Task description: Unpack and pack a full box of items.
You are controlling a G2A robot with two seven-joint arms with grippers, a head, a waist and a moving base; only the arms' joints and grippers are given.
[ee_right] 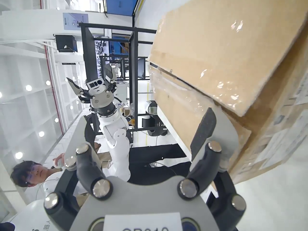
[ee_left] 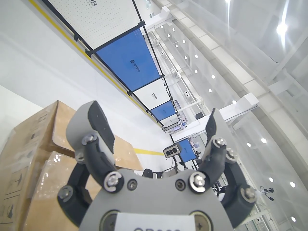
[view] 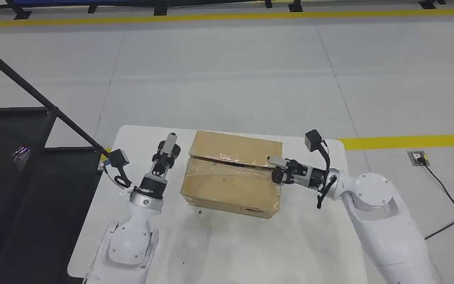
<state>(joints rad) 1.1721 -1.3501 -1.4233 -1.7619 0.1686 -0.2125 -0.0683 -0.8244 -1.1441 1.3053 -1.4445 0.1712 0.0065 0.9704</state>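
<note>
One cardboard box (view: 230, 174) on white table (view: 234, 245), left hand (view: 169, 148) released beside it, right hand (view: 276, 171) released at its corner

You have a company logo on the wall panels (ee_left: 131, 64) — and printed handling marks on the side of the box (ee_left: 24, 159), too small to read.

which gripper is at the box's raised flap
The right gripper: one finger sits at the box's end, just under the lifted flap corner. The left gripper is beside the opposite end, clear of the flaps.
</note>
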